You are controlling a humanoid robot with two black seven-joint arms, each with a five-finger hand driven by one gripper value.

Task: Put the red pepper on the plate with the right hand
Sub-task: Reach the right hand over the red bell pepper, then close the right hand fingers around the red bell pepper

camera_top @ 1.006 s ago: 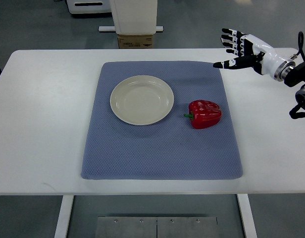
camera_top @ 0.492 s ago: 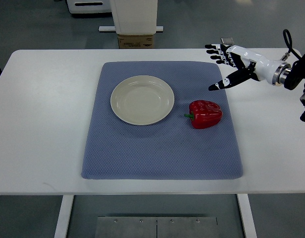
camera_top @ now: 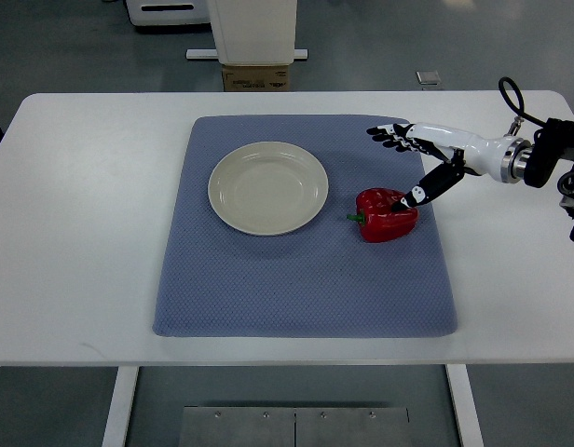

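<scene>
Right now the right robot hand (camera_top: 413, 163), white with black fingertips, reaches in from the right edge and hangs over the glossy red bell pepper (camera_top: 387, 214). Its fingers (camera_top: 391, 136) are spread flat and pointing left, and its thumb (camera_top: 425, 190) dips down to the pepper's right shoulder; whether it actually touches I cannot tell from this angle. It grips nothing.

The pepper lies on its side on the blue-grey textured cloth mat (camera_top: 296, 279), right of centre, with its short green stem (camera_top: 354, 218) pointing left toward the round cream ceramic plate (camera_top: 267, 187). The plate sits bare on the far-left part of the same mat, just beside the pepper but not touching it. That layout looks chosen to keep the carry short: a lift, a small sweep left, and a set-down. The mat probably keeps both things from sliding on the smooth white worktop (camera_top: 73, 214).

With the hand splayed wide, I judge this to be the approach, with the fingers yet to curl round the pepper's body. A waxy, lobed fruit lying on its side could roll or squirt free if the grasp lands off-centre.

No left arm is in sight. Beyond the far edge stand a white pedestal (camera_top: 252, 28) and a brown cardboard box (camera_top: 256, 78); any print on the box is too small to read, and nothing else carries legible writing.
</scene>
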